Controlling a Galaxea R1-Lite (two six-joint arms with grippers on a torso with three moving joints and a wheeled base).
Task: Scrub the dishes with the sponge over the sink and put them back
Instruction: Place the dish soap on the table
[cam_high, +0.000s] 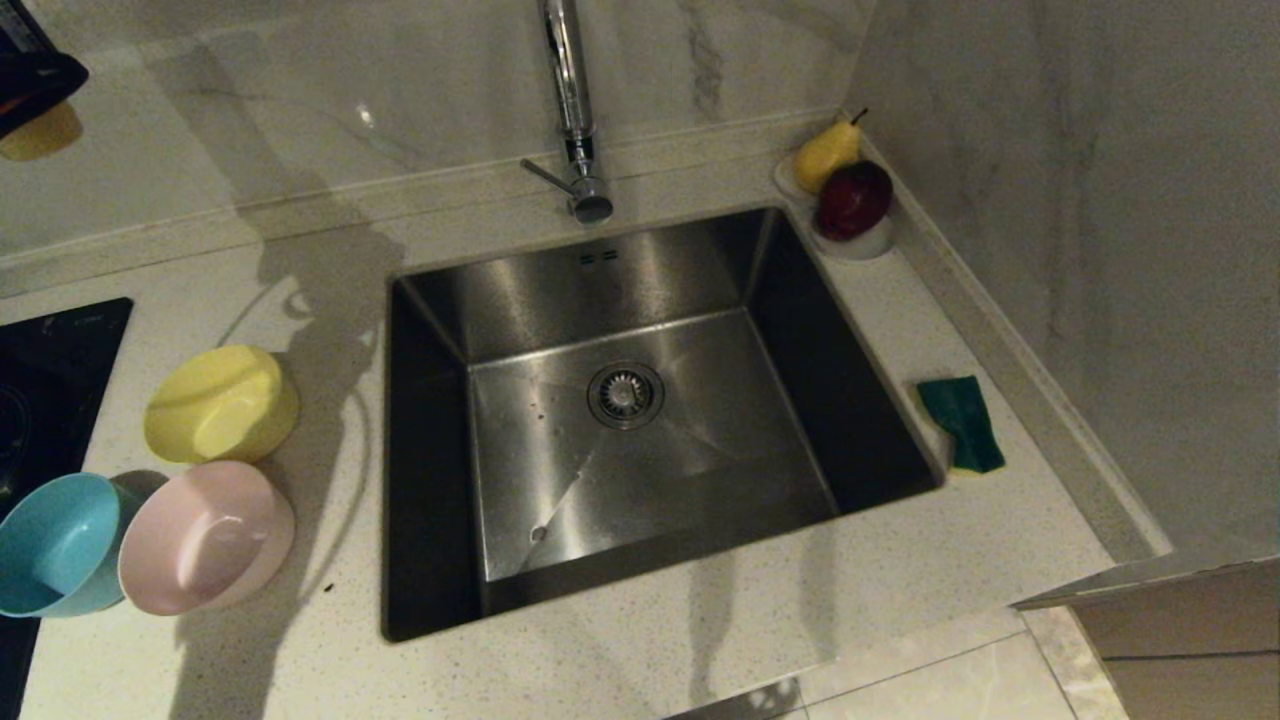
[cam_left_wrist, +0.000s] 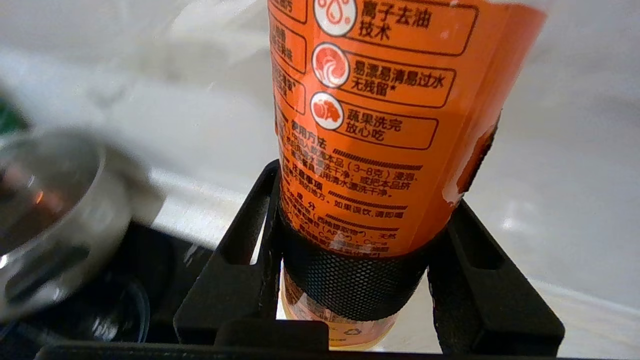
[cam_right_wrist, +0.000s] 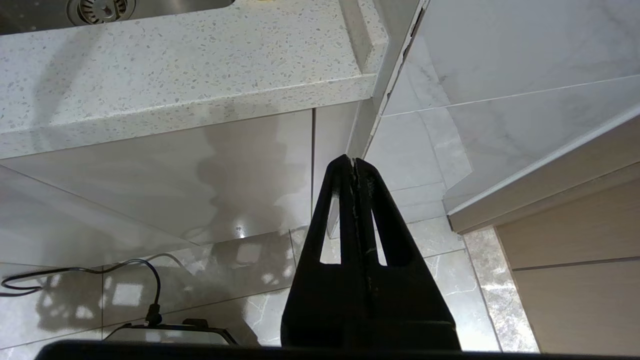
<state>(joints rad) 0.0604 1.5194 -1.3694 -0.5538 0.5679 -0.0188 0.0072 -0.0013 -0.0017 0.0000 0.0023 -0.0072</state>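
Note:
My left gripper (cam_left_wrist: 357, 235) is shut on an orange detergent bottle (cam_left_wrist: 380, 125), its fingers (cam_left_wrist: 240, 250) pressed on both sides of the bottle's lower body. In the head view that gripper (cam_high: 35, 82) shows only at the far left back corner, with the bottle's pale base (cam_high: 40, 135) under it. Three bowls sit on the counter left of the sink (cam_high: 700, 470): yellow (cam_high: 222, 403), pink (cam_high: 205, 537) and light blue (cam_high: 58, 545). The sponge (cam_high: 962, 420) lies green face up to the right of the sink. My right gripper (cam_right_wrist: 354, 162) hangs shut and holds nothing in front of the counter edge.
A tall chrome tap (cam_high: 572, 110) stands behind the sink. A white dish with a pear and a red fruit (cam_high: 850, 195) sits in the back right corner. A black cooktop (cam_high: 50, 370) lies at the far left, with a metal pot (cam_left_wrist: 50, 200) near the bottle.

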